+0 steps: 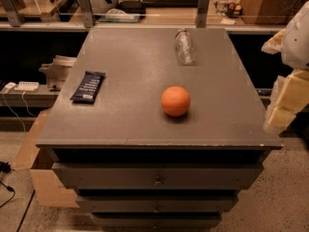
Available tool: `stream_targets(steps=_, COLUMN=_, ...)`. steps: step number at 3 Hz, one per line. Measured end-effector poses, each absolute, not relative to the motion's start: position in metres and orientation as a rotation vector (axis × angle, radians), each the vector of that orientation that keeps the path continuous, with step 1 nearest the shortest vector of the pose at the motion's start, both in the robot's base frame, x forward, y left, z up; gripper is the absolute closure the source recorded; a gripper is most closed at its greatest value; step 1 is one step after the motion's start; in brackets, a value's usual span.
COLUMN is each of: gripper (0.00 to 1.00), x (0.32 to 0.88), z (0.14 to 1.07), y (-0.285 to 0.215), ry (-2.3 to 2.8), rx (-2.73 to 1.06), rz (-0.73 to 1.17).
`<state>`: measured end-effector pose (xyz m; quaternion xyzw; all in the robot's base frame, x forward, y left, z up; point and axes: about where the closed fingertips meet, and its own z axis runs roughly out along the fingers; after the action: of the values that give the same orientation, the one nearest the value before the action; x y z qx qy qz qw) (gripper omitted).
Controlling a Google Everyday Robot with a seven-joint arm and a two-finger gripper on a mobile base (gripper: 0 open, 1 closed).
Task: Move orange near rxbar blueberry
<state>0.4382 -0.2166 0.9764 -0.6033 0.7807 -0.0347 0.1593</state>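
rxbar blueberry (88, 86) long axis front-back; gripper (283, 106) far right

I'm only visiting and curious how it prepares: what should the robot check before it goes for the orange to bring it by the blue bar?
1. Orange in plain view, nothing on it: ok.
2. Rxbar blueberry located, lying flat at the left of the cabinet top: ok.
3. Bare surface between orange and bar for the move: ok.
4. Bottle out of the way, lying at the back: ok.
5. Gripper at the orange: not ok; it hangs beyond the top's right edge, apart from the fruit.
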Motion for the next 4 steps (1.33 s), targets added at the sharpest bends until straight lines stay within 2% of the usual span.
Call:
stream_targets(steps=2, gripper=0.0, x=0.45, z=0.973, y=-0.203, ry=2.176, rx=-1.71, rz=-0.029)
stream_targets(steps=4, gripper=0.0, x=0.491, z=0.943, y=-0.12, ry=1.972, rx=-1.693, rz=0.239)
